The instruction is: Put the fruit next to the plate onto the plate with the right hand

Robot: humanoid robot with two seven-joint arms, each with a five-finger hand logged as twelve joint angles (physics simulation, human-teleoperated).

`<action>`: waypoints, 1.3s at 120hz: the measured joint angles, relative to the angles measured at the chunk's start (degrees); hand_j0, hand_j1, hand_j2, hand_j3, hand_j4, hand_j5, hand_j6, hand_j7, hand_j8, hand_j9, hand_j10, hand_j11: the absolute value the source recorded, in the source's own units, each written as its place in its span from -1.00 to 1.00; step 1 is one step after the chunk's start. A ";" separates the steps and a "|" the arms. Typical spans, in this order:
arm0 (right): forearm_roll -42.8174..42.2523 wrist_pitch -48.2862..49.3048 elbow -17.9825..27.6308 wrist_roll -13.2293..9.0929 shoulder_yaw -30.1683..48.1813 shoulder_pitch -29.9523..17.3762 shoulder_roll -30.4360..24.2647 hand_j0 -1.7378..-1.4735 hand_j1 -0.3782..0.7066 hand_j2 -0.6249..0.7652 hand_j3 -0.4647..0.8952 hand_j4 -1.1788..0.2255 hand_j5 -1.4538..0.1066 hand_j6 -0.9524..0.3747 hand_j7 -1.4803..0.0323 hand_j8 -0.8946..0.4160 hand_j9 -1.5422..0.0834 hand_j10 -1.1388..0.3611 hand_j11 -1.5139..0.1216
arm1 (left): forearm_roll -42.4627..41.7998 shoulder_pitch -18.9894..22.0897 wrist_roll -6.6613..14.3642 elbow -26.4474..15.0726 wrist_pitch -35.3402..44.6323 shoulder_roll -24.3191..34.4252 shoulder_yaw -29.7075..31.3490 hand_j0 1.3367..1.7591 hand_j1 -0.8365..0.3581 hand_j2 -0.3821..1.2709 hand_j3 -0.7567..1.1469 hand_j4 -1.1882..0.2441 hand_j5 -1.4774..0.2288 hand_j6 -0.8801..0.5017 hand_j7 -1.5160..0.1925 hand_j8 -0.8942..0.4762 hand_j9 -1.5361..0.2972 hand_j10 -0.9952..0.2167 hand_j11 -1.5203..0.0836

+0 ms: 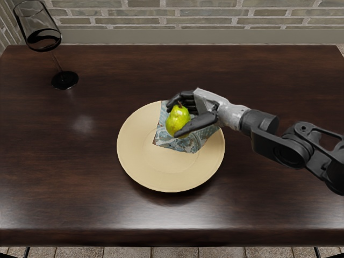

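The pear point(177, 119) is yellow-green, smooth and plump, and narrower at the top. It looks firm, fairly light and a bit slippery (best held around its wide belly). The right hand point(200, 111) grips it, fingers curled behind and thumb in front. The fruit is over the far part of the tan plate point(134, 156), against a patterned cloth point(180, 142). 1 wine glass point(45, 40) stands well apart on the dark table point(269, 70).

Broad bare table point(269, 80) surrounds the plate point(140, 156); a wine glass point(40, 35) stands far left.
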 joint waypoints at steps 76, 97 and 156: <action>-1.42 0.45 4.68 -5.78 0.61 0.07 -2.45 -0.39 -0.69 -0.05 -0.32 0.48 0.63 0.24 0.72 0.18 0.68 0.37 0.63 | 0.00 0.03 0.00 0.00 0.00 0.00 -0.01 0.52 0.98 -0.54 -0.20 0.66 0.73 0.27 0.77 0.31 0.68 0.64 0.90; 0.87 5.13 7.46 -9.27 5.21 -0.17 -5.41 -0.40 -0.84 -0.08 -0.32 0.59 0.77 0.35 0.86 0.29 0.80 0.46 0.76 | 0.05 0.14 0.00 0.00 0.00 0.00 -0.01 0.52 0.98 -0.54 -0.20 0.66 0.73 0.27 0.77 0.31 0.68 0.64 0.90; 21.01 28.72 5.60 -9.85 21.46 -10.64 -20.72 -0.40 -0.94 -0.10 -0.32 0.67 0.85 0.43 0.95 0.36 0.89 0.51 0.84 | 0.11 1.90 0.05 0.00 0.00 0.00 -0.02 0.52 0.98 -0.54 -0.21 0.66 0.73 0.27 0.77 0.31 0.68 0.64 0.90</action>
